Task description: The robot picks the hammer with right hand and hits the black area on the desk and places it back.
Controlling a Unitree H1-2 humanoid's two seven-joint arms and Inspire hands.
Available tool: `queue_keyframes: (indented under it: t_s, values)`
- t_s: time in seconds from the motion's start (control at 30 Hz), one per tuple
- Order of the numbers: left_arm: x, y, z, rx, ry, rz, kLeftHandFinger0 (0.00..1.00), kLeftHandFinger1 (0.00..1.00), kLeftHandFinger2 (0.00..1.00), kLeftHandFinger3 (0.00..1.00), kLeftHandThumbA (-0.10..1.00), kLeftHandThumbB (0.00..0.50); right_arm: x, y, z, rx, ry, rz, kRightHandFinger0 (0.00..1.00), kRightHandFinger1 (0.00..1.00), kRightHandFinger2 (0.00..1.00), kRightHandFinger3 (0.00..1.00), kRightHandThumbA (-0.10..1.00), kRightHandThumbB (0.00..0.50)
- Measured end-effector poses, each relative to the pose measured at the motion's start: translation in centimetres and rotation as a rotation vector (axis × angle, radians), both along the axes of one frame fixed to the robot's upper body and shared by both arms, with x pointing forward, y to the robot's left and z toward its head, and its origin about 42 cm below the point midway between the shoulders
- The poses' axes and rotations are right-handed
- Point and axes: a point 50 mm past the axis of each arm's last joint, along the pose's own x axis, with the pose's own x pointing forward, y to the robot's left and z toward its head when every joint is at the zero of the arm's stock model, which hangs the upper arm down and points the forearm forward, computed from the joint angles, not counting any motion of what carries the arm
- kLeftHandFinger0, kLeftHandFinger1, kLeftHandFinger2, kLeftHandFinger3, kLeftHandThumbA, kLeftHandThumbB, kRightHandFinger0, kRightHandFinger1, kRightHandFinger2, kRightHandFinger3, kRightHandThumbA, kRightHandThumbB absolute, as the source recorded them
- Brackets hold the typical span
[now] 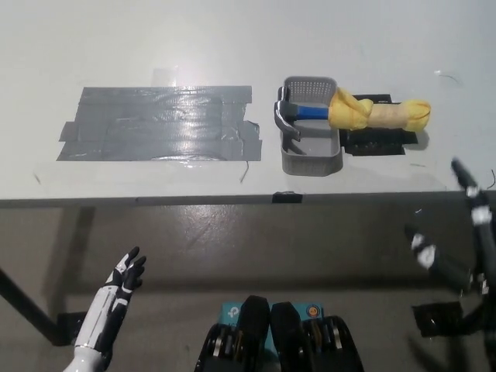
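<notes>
The hammer (341, 111) lies across a small grey basket (311, 160) on the desk, its steel head at the left and its handle wrapped in yellow cloth pointing right. Left of the basket a patch of grey tape (159, 122) lies on the desk. My black right hand (457, 240) is raised at the desk's front edge at the far right, its fingers spread, holding nothing. Low at the left rests my white left hand (124, 279), also open, below the desk edge.
A smaller black tape patch (377, 143) lies under the hammer's handle, right of the basket. The desk's front edge (232, 200) runs across the middle of the view, with grey floor below it.
</notes>
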Motion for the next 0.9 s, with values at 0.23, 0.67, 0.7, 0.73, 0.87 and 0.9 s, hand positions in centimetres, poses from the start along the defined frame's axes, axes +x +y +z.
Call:
queue_keyframes:
  t_s: [0.23,0.67,0.7,0.73,0.87,0.9]
  values:
    - [-0.1,-0.2,-0.1,0.009,0.004,-0.006,1.0,1.0,1.0,1.0,0.95,0.007,5.3,1.0,5.5,-0.21,-0.103,-0.02,1.0,1.0,1.0,1.0,0.67,0.373]
    - [-0.1,-0.4,-0.2,0.051,0.003,-0.014,1.0,1.0,1.0,1.0,1.0,0.047,13.3,5.3,4.7,-0.589,0.033,-0.054,1.0,1.0,1.0,1.0,0.76,0.358]
    - [-0.1,-0.4,-0.2,0.055,0.003,-0.014,1.0,1.0,1.0,1.0,1.0,0.048,13.8,5.5,4.6,-0.623,0.043,-0.062,1.0,1.0,1.0,1.0,0.77,0.361]
    - [-0.1,-0.4,-0.2,0.059,0.002,-0.014,1.0,1.0,1.0,1.0,1.0,0.043,14.3,5.8,4.4,-0.662,0.053,-0.067,1.0,1.0,1.0,1.0,0.78,0.363]
    - [-0.1,-0.4,-0.1,0.074,-0.005,-0.015,1.0,1.0,1.0,1.0,1.0,0.051,15.9,6.7,4.6,-0.794,0.067,-0.104,1.0,1.0,1.0,1.0,0.84,0.372]
    - [-0.1,-0.5,0.0,0.078,-0.008,-0.016,1.0,1.0,1.0,1.0,1.0,0.044,16.3,6.7,4.6,-0.824,0.068,-0.117,1.0,1.0,1.0,1.0,0.84,0.372]
